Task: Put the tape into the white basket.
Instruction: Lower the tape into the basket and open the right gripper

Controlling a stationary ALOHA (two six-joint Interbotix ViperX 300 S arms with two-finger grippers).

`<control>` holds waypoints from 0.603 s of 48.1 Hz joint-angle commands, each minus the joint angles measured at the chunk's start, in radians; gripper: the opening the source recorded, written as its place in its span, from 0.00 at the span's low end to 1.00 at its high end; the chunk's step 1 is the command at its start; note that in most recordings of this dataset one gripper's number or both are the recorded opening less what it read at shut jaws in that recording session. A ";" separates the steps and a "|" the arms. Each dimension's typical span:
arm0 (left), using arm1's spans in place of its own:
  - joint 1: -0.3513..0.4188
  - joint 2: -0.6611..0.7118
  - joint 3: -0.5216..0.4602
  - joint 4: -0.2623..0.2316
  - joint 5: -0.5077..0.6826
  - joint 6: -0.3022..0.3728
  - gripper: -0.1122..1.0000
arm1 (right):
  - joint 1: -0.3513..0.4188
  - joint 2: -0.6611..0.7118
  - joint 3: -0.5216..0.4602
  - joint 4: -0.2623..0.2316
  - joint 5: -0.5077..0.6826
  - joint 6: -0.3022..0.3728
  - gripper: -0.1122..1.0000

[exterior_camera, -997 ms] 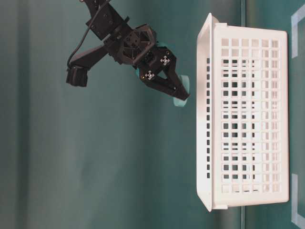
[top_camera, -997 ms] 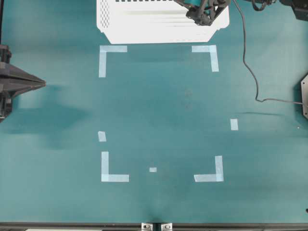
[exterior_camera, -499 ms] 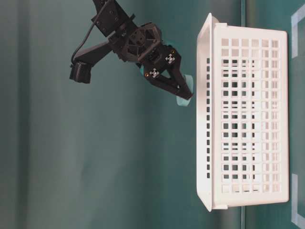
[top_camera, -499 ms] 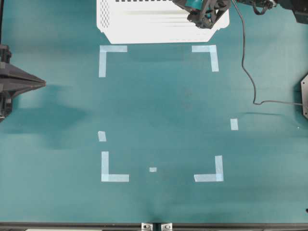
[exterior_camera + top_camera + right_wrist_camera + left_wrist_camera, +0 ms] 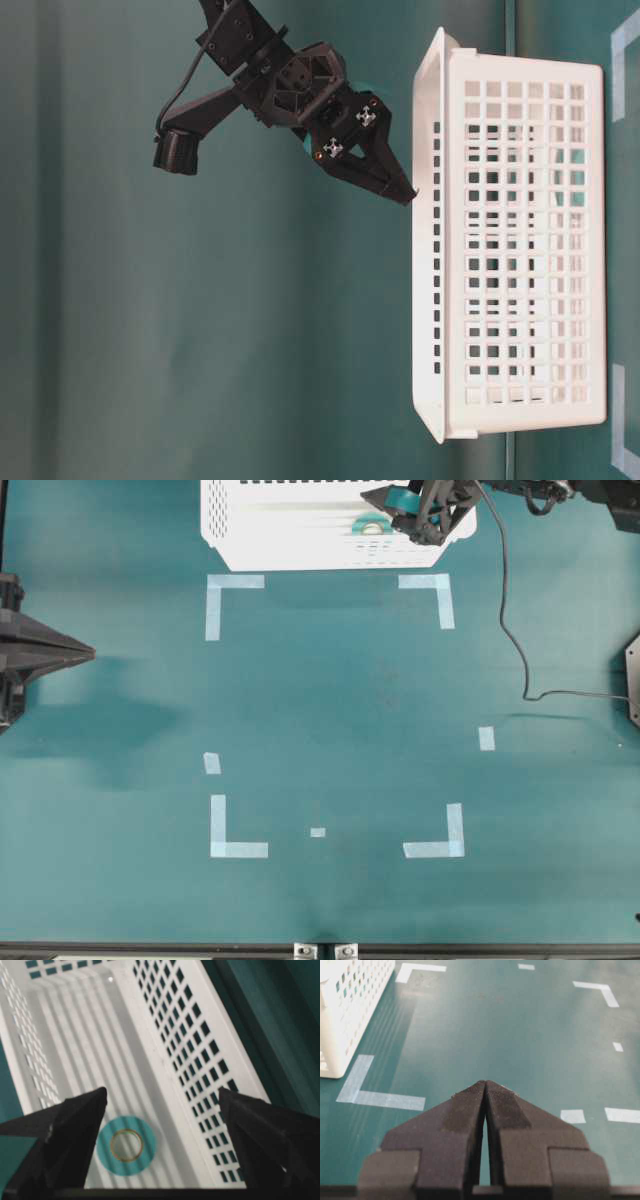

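Overhead view: a teal tabletop [image 5: 330, 710] marked with pale tape corners [image 5: 225, 592]. The white basket [image 5: 290, 530] sits at twelve o'clock; the tape [image 5: 372, 525] lies inside it, toward its one o'clock end. The right tool [image 5: 420, 510] hovers above, released. The left tool [image 5: 60, 652] rests at nine o'clock.

Table-level view: the right tool [image 5: 395, 185] hangs just off the basket's rim [image 5: 432, 200].

Left wrist view: the left tool [image 5: 485, 1092] is clenched, empty, over open tabletop.

Right wrist view: the tape [image 5: 126, 1145] lies flat on the basket floor [image 5: 90, 1050], at six o'clock, between spread fingers [image 5: 75, 1120]. No writing is legible.

One tape [image 5: 125, 1145], one white basket [image 5: 300, 540], two hands: left hand [image 5: 485, 1091], right hand [image 5: 160, 1110].
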 commanded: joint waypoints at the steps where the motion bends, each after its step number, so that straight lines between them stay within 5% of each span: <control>1: -0.002 0.008 -0.012 0.002 -0.011 -0.002 0.00 | 0.028 -0.048 -0.014 -0.002 -0.006 0.000 0.95; 29: -0.002 0.008 -0.012 0.003 -0.011 -0.002 0.00 | 0.293 -0.118 0.064 -0.002 -0.046 0.003 0.95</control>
